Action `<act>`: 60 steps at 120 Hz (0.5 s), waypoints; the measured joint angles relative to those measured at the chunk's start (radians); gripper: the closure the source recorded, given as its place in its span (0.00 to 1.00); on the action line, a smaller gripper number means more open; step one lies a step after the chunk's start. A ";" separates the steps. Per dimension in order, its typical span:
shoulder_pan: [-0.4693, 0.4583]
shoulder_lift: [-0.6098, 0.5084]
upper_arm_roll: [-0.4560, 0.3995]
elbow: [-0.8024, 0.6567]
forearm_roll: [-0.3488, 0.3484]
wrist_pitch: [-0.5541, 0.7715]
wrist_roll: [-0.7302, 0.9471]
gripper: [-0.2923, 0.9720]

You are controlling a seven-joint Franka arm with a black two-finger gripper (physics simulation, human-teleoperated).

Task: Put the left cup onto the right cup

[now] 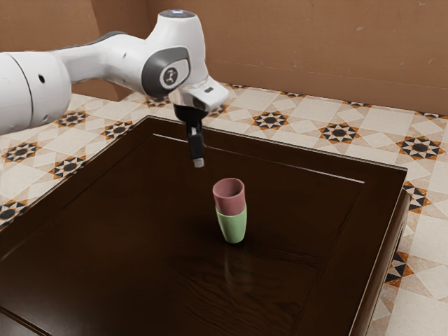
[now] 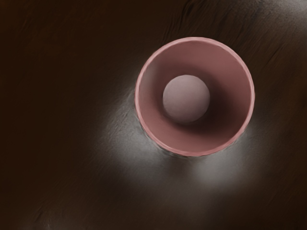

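Total of two cups counted: one pink cup point(image 1: 229, 194), one green cup point(image 1: 233, 225). One dark wooden tabletop point(image 1: 119, 238). One white robot arm point(image 1: 105, 66), fitted with one black end effector point(image 1: 199, 162). Patterned floor tiles point(image 1: 336, 119): numerous, not counted.

I record a dark wooden table point(image 1: 105, 266) with a raised rim, standing on a patterned tile floor point(image 1: 329, 119). One green cup point(image 1: 233, 225) stands upright directly on the tabletop. The glossy surface just in front of that cup carries its reflection.
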 joint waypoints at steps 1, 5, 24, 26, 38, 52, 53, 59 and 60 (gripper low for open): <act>0.001 -0.005 0.000 -0.002 0.001 -0.002 0.000 0.24; 0.002 -0.020 0.000 -0.008 0.004 -0.012 0.000 0.24; 0.001 -0.096 0.000 -0.043 0.012 -0.051 0.005 0.23; 0.002 -0.104 0.000 -0.048 0.012 -0.054 0.005 0.23; 0.001 -0.141 0.000 -0.065 0.029 -0.073 0.009 0.23; 0.005 -0.187 0.000 -0.099 0.042 -0.093 0.011 0.23; 0.005 -0.191 0.000 -0.102 0.043 -0.094 0.011 0.23; 0.012 -0.212 0.000 -0.117 0.044 -0.099 0.011 0.23; 0.013 -0.214 0.000 -0.119 0.045 -0.100 0.011 0.23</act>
